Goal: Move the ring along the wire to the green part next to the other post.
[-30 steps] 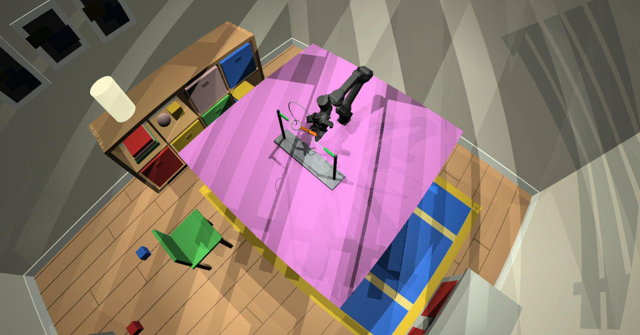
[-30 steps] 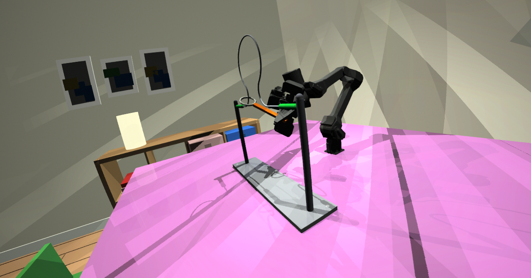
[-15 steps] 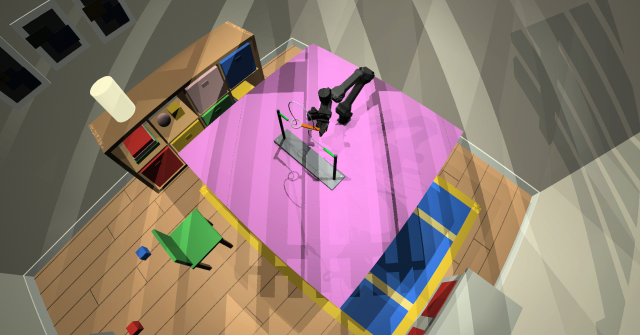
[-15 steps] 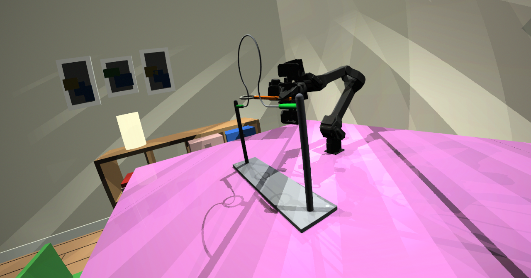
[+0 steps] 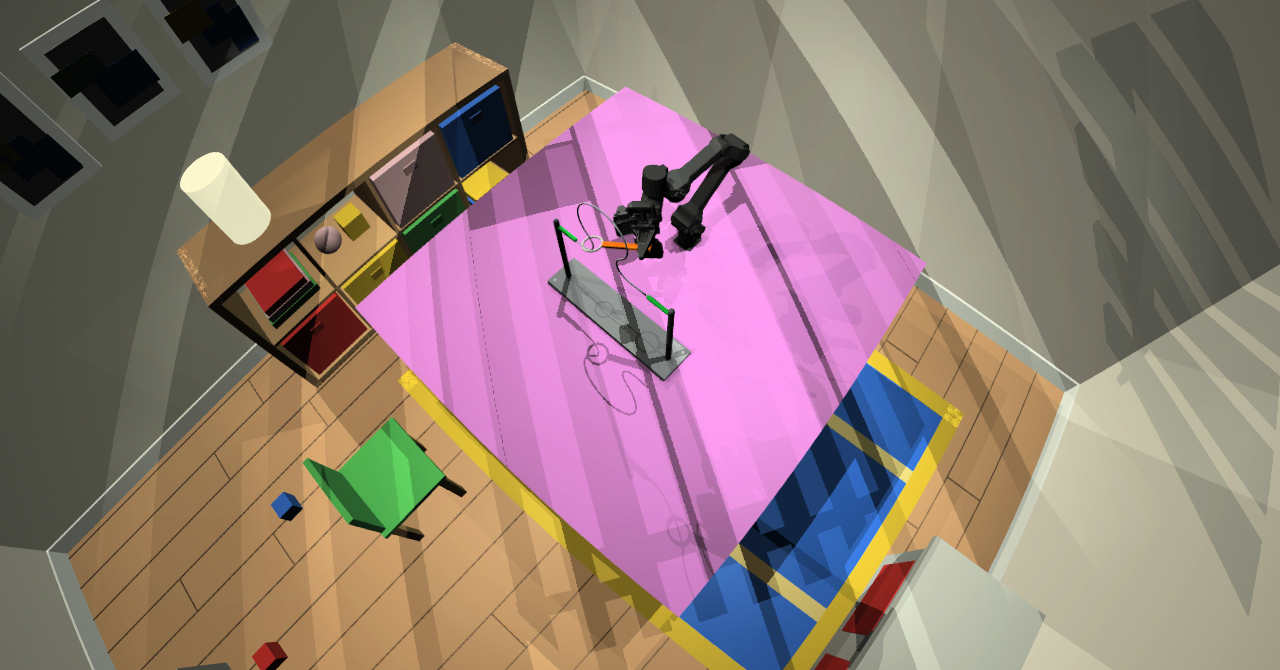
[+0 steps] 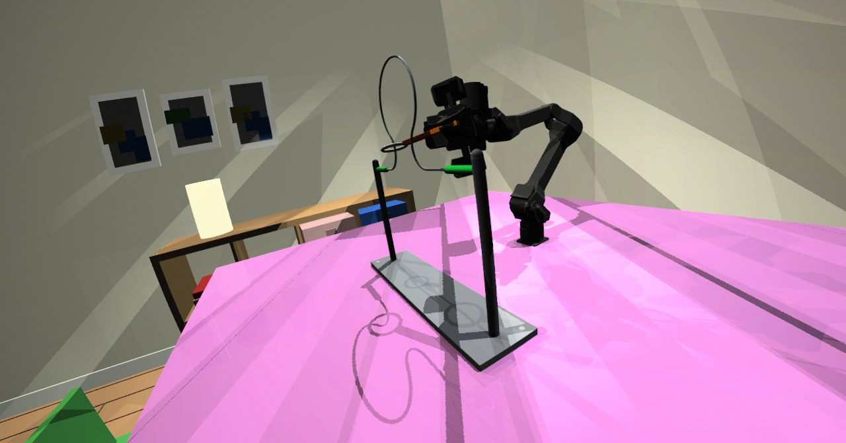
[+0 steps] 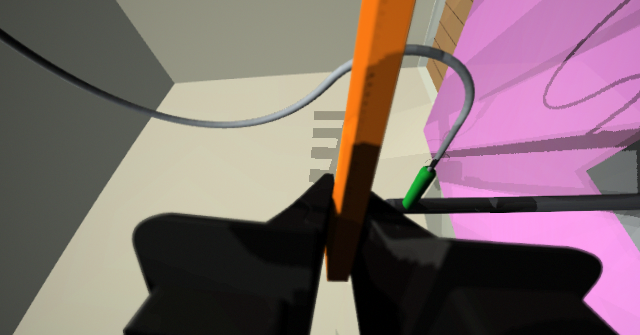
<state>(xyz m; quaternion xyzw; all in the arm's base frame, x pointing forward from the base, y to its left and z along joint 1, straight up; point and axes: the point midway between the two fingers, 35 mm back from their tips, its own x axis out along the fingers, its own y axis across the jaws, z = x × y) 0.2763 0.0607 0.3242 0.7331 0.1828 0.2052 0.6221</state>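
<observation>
The ring (image 5: pixel 586 250) (image 6: pixel 383 149) lies nearly flat around the thin grey wire (image 6: pixel 379 91) (image 7: pixel 225 124), a little past the green part (image 5: pixel 566 232) (image 6: pixel 382 169) at the far post (image 5: pixel 562 250) (image 6: pixel 384 215). Whether it touches the wire cannot be told. My gripper (image 5: pixel 646 247) (image 7: pixel 337 183) is shut on the orange handle (image 5: pixel 619 245) (image 6: pixel 423 137) (image 7: pixel 367 100) near its end. The handle crosses the other side of the wire loop in view. The other green part (image 5: pixel 657 303) (image 6: pixel 458 168) sits by the near post (image 5: pixel 669 335) (image 6: pixel 486 250). The ring is out of the wrist view.
The posts stand on a grey base plate (image 5: pixel 581 285) (image 6: pixel 414 280) on the pink table (image 5: pixel 501 335) (image 6: pixel 266 322). The wire's tall loop rises beside the gripper. A shelf (image 5: pixel 358 155) with a white lamp (image 5: pixel 223 198) stands beyond the table.
</observation>
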